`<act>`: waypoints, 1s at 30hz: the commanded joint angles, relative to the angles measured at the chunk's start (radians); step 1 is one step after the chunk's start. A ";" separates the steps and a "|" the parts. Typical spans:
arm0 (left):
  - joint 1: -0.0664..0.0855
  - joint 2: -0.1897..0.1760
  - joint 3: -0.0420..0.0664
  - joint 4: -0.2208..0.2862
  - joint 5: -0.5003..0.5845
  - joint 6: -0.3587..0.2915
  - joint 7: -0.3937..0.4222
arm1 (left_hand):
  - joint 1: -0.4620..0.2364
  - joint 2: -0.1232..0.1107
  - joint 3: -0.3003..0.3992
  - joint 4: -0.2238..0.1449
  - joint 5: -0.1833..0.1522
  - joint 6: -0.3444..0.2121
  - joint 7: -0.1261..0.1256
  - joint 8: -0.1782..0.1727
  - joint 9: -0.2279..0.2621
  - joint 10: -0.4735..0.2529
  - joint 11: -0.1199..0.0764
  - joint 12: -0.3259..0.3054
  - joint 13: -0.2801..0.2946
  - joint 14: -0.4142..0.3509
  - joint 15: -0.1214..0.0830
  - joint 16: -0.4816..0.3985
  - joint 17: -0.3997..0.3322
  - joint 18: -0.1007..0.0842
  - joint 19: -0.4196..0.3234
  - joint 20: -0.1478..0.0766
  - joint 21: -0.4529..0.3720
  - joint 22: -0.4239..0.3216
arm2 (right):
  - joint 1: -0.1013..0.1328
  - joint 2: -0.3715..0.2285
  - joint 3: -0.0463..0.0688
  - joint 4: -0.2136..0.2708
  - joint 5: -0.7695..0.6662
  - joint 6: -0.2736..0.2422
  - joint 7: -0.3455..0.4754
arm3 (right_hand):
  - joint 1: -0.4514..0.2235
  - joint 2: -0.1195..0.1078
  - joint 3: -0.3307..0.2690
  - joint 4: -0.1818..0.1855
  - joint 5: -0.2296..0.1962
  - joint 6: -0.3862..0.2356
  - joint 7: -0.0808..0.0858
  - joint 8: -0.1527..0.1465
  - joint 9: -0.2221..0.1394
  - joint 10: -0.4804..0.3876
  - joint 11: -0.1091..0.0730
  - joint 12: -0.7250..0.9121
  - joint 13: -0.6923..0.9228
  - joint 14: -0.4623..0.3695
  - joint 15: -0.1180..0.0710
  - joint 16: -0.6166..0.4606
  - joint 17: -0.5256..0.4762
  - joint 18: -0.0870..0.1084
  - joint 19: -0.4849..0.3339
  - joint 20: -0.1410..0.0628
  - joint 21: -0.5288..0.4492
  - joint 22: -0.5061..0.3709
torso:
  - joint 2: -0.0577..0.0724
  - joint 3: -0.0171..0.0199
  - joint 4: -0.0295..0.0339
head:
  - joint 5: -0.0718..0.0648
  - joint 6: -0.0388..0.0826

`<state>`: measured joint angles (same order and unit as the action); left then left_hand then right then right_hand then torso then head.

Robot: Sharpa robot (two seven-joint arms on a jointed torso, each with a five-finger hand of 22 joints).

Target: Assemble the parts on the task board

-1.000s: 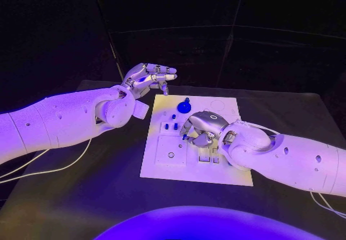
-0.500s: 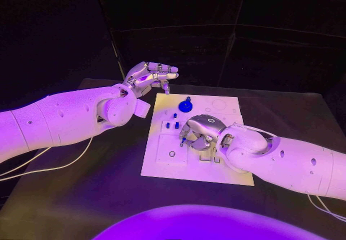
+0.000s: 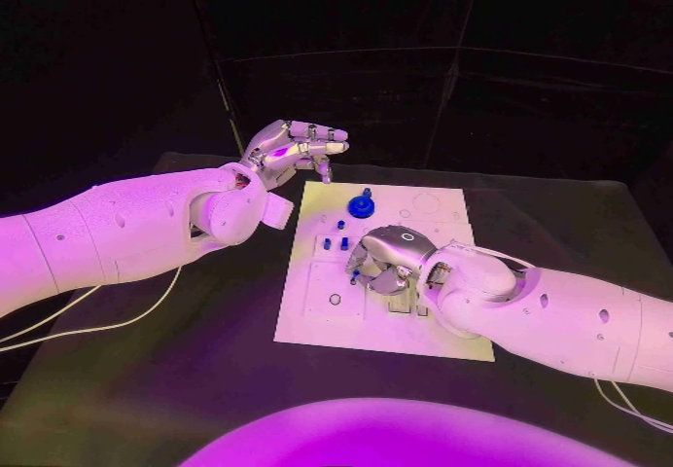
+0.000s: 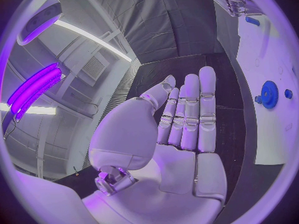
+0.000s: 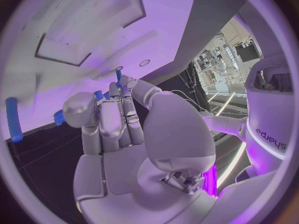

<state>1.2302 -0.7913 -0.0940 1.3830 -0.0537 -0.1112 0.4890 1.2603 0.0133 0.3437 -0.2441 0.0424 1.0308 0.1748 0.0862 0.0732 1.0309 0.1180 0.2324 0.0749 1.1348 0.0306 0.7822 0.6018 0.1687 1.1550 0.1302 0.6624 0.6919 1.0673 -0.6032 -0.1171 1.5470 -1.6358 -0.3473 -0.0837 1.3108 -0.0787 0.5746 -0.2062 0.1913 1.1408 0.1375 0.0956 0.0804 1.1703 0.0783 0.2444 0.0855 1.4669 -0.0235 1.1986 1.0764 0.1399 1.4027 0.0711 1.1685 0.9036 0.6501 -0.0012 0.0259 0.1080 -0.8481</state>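
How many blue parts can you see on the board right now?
5: a blue gear at the far end, four small pegs mid-board beside the right hand. It may hide others.

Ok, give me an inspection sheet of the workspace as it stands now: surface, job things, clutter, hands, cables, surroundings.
Surface: black table, mostly bare round the board.
Job's things: white task board in the middle; blue gear-like part standing near its far end; small blue parts beside it.
Clutter: nothing seen.
Hands: left robot hand raised off the board's far left corner, holding nothing, fingers straight in the left wrist view; right robot hand low over the board's middle, fingers curled; whether it holds a part cannot be told.
Cables: white cable under the left arm; another under the right.
Surroundings: dark backdrop.
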 commanded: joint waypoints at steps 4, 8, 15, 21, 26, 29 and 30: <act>0.002 -0.001 0.000 0.002 0.002 0.013 0.004 | 0.001 0.000 -0.004 0.004 0.005 0.001 0.003 0.004 -0.001 -0.004 -0.002 0.006 0.000 -0.009 0.000 0.005 -0.001 0.015 0.007 -0.002 -0.007 -0.002 | -0.001 0.003 -0.001 -0.002 -0.006 0.016 0.005 | 0.006 0.009 0.003 0.003 0.002 0.002 0.004 0.002 0.000 0.020 -0.014 0.004 0.002 0.030 -0.003 0.003 0.000 -0.020 -0.005 -0.002 0.006 0.002 | 0.001 -0.0003 0.0006 | 0.001 -0.004; 0.002 -0.001 0.000 0.002 0.002 0.013 0.004 | 0.001 0.000 -0.004 0.004 0.005 0.001 0.003 0.004 -0.001 -0.004 -0.002 0.006 0.000 -0.009 0.000 0.005 -0.001 0.015 0.007 -0.002 -0.007 -0.002 | -0.001 0.003 -0.002 -0.002 -0.006 0.019 0.006 | 0.006 0.009 0.003 0.004 0.002 0.002 0.004 0.002 0.000 0.020 -0.014 0.004 0.002 0.030 -0.003 0.003 0.000 -0.020 -0.006 -0.002 0.006 0.001 | 0.000 -0.0007 -0.0006 | 0.000 -0.007; 0.002 0.000 0.000 0.002 0.002 0.013 0.004 | 0.001 0.000 -0.004 0.004 0.005 0.001 0.003 0.004 -0.001 -0.004 -0.002 0.006 0.000 -0.009 0.000 0.005 -0.001 0.015 0.007 -0.002 -0.007 -0.002 | -0.002 0.004 -0.004 -0.004 -0.006 0.028 0.005 | 0.006 0.009 0.003 0.004 0.002 0.002 0.004 0.002 0.000 0.020 -0.014 0.004 0.002 0.030 -0.003 0.003 0.000 -0.020 -0.006 -0.002 0.006 0.001 | 0.000 -0.0001 -0.0002 | -0.001 -0.011; 0.002 0.001 0.000 0.002 0.002 0.014 0.004 | 0.001 0.000 -0.004 0.004 0.005 0.001 0.003 0.004 -0.001 -0.004 -0.002 0.006 0.000 -0.009 0.000 0.005 -0.001 0.015 0.007 -0.002 -0.007 -0.002 | -0.002 0.009 -0.006 -0.012 -0.011 0.039 0.000 | 0.006 0.009 0.003 0.004 0.002 0.002 0.004 0.002 0.000 0.020 -0.014 0.004 0.002 0.030 -0.003 0.003 0.000 -0.020 -0.006 -0.002 0.006 0.001 | 0.000 0.0001 0.0003 | -0.001 -0.011; 0.002 0.001 0.000 0.002 0.002 0.014 0.003 | 0.001 0.000 -0.004 0.004 0.005 0.001 0.003 0.004 -0.001 -0.004 -0.002 0.006 0.000 -0.009 0.000 0.005 -0.001 0.015 0.007 -0.002 -0.007 -0.002 | -0.002 0.013 -0.007 -0.018 -0.014 0.051 -0.002 | 0.004 0.010 0.002 0.005 0.002 0.003 0.004 0.002 0.001 0.020 -0.014 0.005 0.003 0.030 -0.003 0.004 0.000 -0.020 -0.006 -0.002 0.006 0.001 | 0.001 0.0001 -0.0001 | -0.001 -0.011; 0.002 0.000 0.000 0.002 0.002 0.014 0.003 | 0.001 0.000 -0.004 0.004 0.005 0.001 0.003 0.004 -0.001 -0.004 -0.002 0.006 0.000 -0.009 0.000 0.005 -0.001 0.015 0.007 -0.002 -0.007 -0.002 | -0.002 0.016 -0.007 -0.020 -0.015 0.056 -0.002 | 0.004 0.010 0.002 0.005 0.002 0.003 0.004 0.002 0.001 0.020 -0.014 0.005 0.003 0.030 -0.003 0.004 0.000 -0.020 -0.006 -0.002 0.006 0.001 | 0.001 -0.0004 -0.0004 | -0.002 -0.012; 0.002 0.000 0.000 0.002 0.002 0.014 0.003 | 0.001 0.000 -0.004 0.004 0.005 0.001 0.003 0.004 -0.001 -0.004 -0.002 0.006 0.000 -0.009 0.000 0.005 -0.001 0.015 0.007 -0.002 -0.007 -0.002 | -0.002 0.017 -0.008 -0.021 -0.015 0.057 -0.002 | 0.004 0.010 0.002 0.005 0.002 0.003 0.004 0.002 0.001 0.020 -0.014 0.005 0.003 0.030 -0.003 0.003 -0.001 -0.020 -0.007 -0.002 0.006 0.001 | 0.001 -0.0004 -0.0004 | -0.002 -0.012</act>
<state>1.2305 -0.7911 -0.0940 1.3837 -0.0536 -0.1102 0.4879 1.2603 0.0133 0.3437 -0.2441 0.0424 1.0308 0.1748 0.0862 0.0735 1.0308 0.1179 0.2324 0.0749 1.1347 0.0306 0.7822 0.6018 0.1687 1.1549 0.1302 0.6624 0.6921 1.0659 -0.5875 -0.1214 1.5297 -1.6423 -0.3202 -0.0834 1.3149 -0.0746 0.5743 -0.2060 0.1904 1.1407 0.1375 0.0955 0.0799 1.1703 0.0783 0.2477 0.0868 1.4669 -0.0235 1.1986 1.0764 0.1399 1.4027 0.0711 1.1685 0.9035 0.6504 -0.0012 0.0255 0.1063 -0.8597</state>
